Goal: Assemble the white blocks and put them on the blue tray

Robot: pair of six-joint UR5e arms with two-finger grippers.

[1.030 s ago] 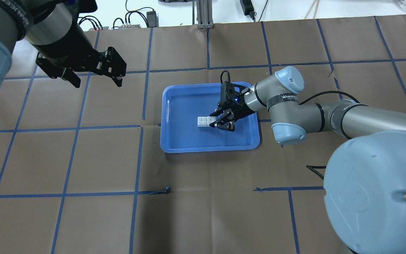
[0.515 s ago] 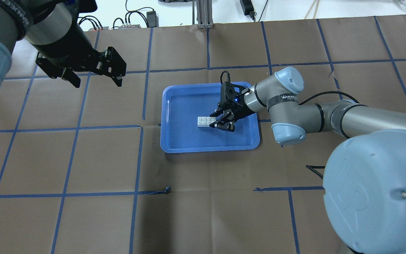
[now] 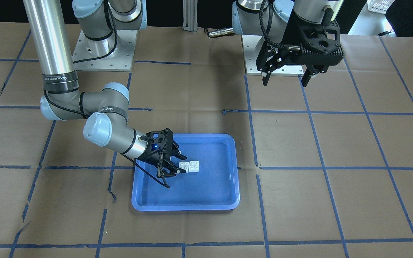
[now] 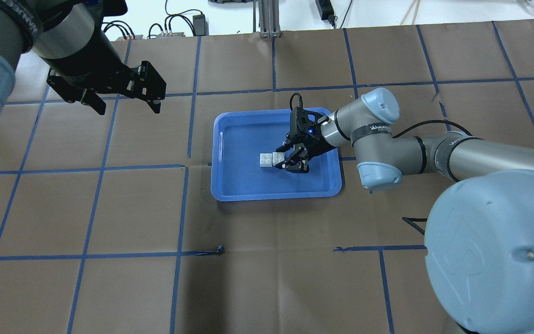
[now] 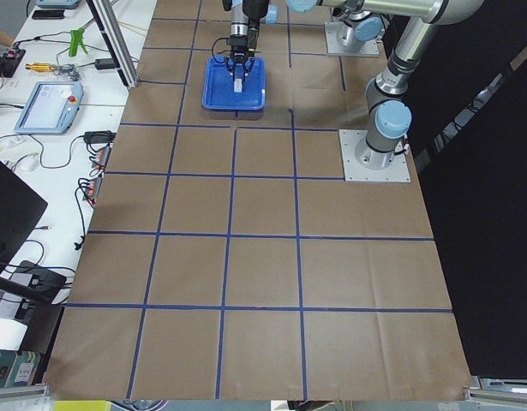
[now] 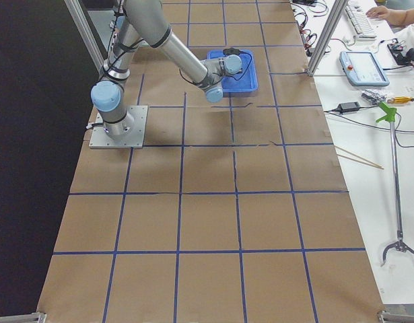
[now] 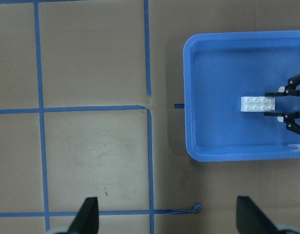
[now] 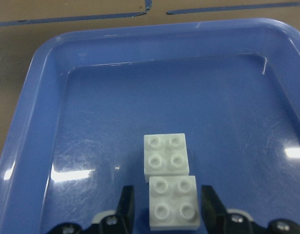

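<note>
- The white blocks [image 7: 258,103] lie studs up on the floor of the blue tray [image 4: 244,139], side by side with their edges touching, a little toward the tray's side nearest my right arm.
- My right hand [image 3: 182,165] reaches low into the tray and is released. Its fingers [image 8: 126,202] straddle the block nearest my wrist, one on each side, with a thin gap showing between each finger and the block.
- The other block sits just past my fingertips, clear of them.
- The tray rests flat on the worktop [image 4: 295,260], which is covered in brown paper crossed by blue tape lines [image 4: 193,93].
- My left hand [image 4: 129,110] hangs above the worktop, well apart from the tray, fingers spread wide and holding nothing.
</note>
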